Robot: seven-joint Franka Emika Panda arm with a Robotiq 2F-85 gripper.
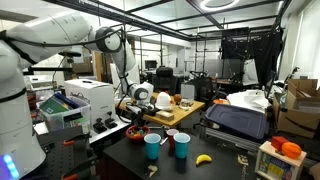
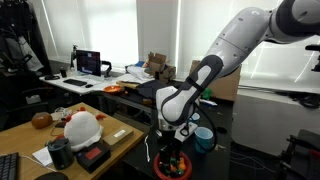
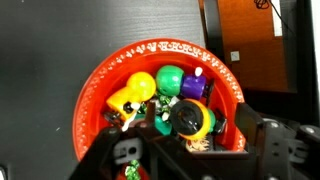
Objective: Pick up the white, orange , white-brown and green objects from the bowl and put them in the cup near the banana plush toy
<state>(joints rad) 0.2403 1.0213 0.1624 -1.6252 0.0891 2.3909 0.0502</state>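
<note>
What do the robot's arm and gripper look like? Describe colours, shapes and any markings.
The arm is glossy white, built of thick rounded segments with dark rings at the joints. The gripper at its end is black and blocky. In the wrist view its fingers are black and angular. No markings can be made out, but a black cable loops along the arm down to the wrist.

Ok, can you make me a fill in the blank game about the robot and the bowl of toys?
The bowl holding the toys is colored ____. The gripper hangs right above the ____. The banana plush toy lies on a table that is colored ____.
Missing words: red, bowl, black.
</note>
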